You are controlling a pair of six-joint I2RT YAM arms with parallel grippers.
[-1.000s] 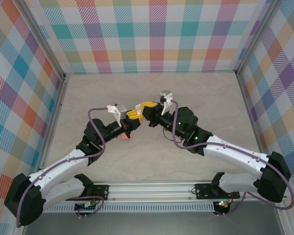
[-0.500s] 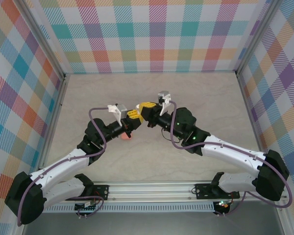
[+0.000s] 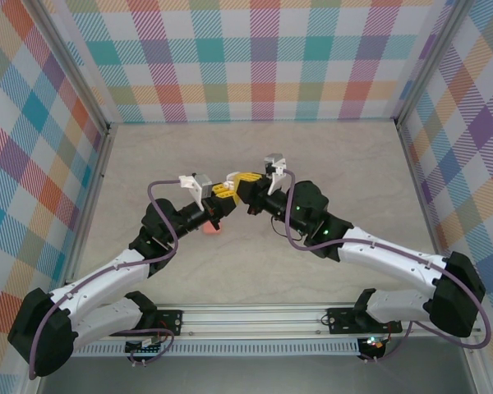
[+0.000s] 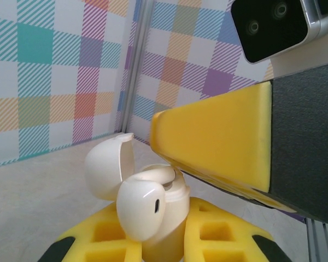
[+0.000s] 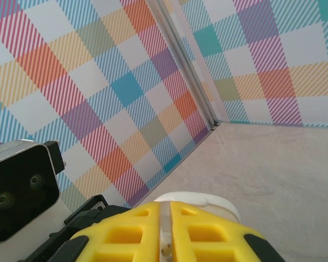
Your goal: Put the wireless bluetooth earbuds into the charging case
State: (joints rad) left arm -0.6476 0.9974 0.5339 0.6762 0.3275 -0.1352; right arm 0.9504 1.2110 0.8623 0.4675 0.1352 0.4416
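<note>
Earbud [image 4: 142, 210] at the open case [image 4: 167, 226], above the table's [image 3: 353, 164] middle!
Left jaws pinch the white case, lid [image 4: 106, 169] flipped back; the white earbud sits at its mouth, right jaws pressed together just beside it.

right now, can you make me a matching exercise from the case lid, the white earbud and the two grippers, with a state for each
Things:
1. lid
2. white earbud
3. left gripper
4. right gripper

States:
a. shut on the white case
b. flipped open
c. shut, its tip close beside the lid
d. sitting at the mouth of the white case, sticking out

Pairs: 1-b; 2-d; 3-a; 4-c
</note>
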